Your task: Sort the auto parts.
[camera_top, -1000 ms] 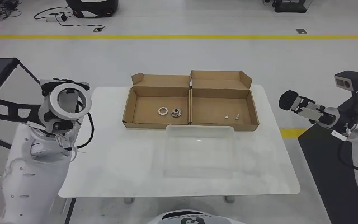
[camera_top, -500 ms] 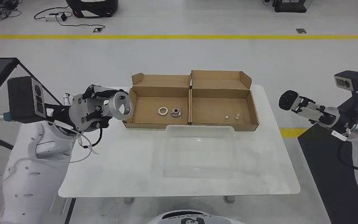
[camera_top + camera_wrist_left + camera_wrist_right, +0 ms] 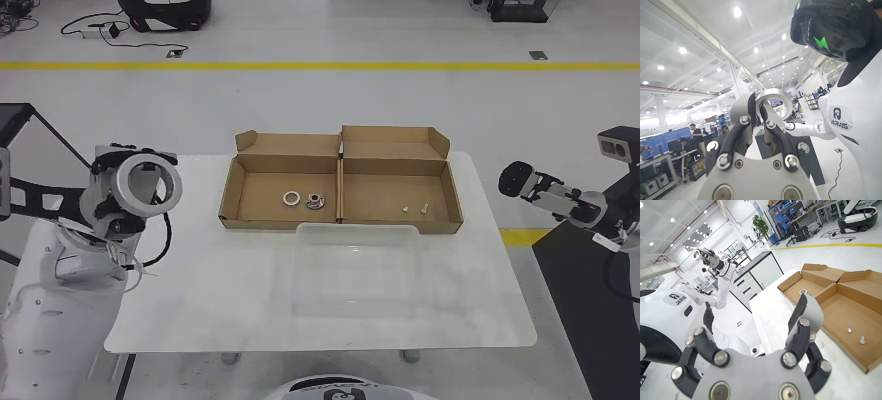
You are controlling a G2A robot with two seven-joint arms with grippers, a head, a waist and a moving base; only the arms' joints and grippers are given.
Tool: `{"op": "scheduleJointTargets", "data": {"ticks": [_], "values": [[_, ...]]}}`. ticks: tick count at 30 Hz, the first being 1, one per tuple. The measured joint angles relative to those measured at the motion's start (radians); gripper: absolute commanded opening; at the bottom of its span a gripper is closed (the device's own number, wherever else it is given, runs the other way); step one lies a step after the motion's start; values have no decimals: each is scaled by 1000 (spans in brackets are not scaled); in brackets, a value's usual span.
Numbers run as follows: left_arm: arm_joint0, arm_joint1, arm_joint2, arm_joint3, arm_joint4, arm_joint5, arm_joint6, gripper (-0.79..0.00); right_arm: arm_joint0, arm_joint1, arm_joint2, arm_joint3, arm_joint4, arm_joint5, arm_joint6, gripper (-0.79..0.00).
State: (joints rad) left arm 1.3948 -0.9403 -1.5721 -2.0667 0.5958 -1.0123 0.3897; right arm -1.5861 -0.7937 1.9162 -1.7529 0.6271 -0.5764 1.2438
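My left gripper is raised off the table's left edge, shut on a large metal ring. In the left wrist view one finger presses the ring from outside and the other sits inside it. My right gripper hangs past the table's right edge, open and empty. The left cardboard box holds a small ring and a flanged nut. Two small bolts lie in the right cardboard box.
A clear plastic tray stands on the white table just in front of the two boxes. Both box lids stand open at the back. A dark cabinet sits beside the table's right end.
The left arm swung the big ring toward the left box half a second ago, then came back out to the table's left edge. The right arm has not moved.
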Motion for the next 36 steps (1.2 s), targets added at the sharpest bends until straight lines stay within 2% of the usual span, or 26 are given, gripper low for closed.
{"op": "scheduleJointTargets", "data": {"ticks": [11,16,20,26,36], "values": [[14,8,29,-1,63,0,-68,-785,0,0,0,0,0,0,0,0],[6,7,81,39,115,22,-179,-785,0,0,0,0,0,0,0,0],[-33,-1,142,59,132,66,-232,-785,0,0,0,0,0,0,0,0],[-143,-22,268,114,188,151,-312,-785,0,0,0,0,0,0,0,0],[-426,-79,500,321,293,328,-468,-785,0,0,0,0,0,0,0,0]]}}
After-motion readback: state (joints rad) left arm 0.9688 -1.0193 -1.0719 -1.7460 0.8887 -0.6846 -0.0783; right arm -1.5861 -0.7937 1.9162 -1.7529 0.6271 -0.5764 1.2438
